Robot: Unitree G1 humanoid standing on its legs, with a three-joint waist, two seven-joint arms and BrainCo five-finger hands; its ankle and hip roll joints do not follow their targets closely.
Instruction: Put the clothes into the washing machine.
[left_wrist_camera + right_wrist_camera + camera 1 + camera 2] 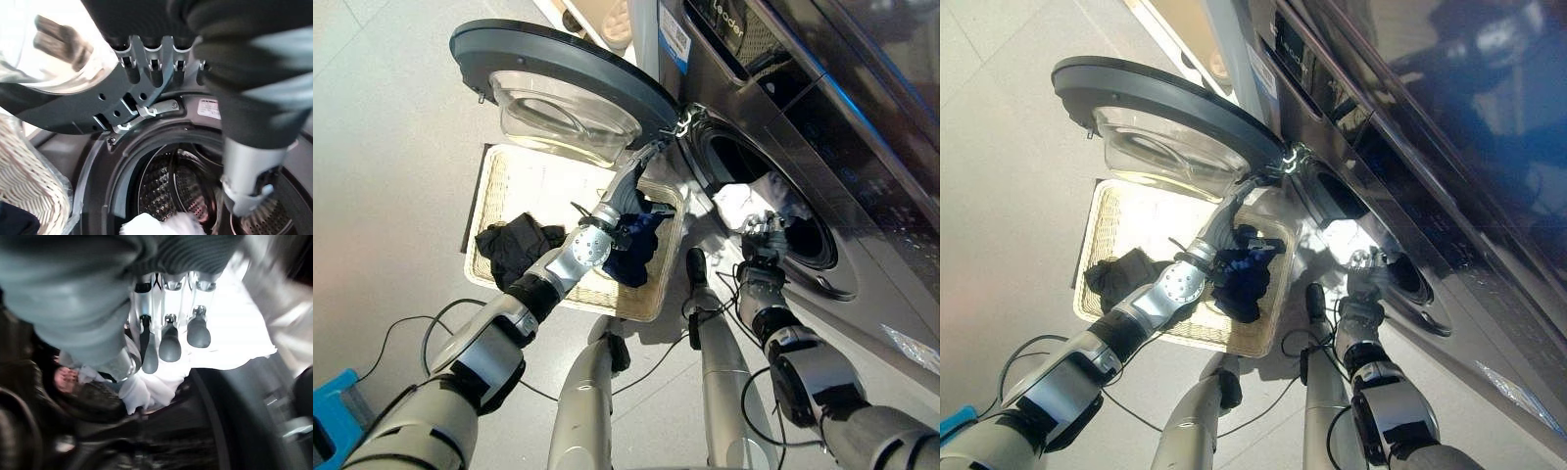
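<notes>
Presumably soft and light, the white cloth (744, 204) is held at the drum's (773, 211) mouth in the right hand's (762, 238) fingers, best bunched mid-fold; left hand (625, 201) hovers open above the basket (509, 181).

Glossy dark washing machine (862, 147); perforated metal drum (171, 191); woven wicker basket (509, 176); soft white cloth (230, 338).

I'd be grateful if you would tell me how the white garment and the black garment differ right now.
The white garment is at the washing machine's drum mouth, held in the right hand's fingers; the black garment sits untouched in the wicker basket on the floor. The white one is spread out and bright; the black one is bunched and dark. Both are soft clothes and neither is fully inside the drum.
</notes>
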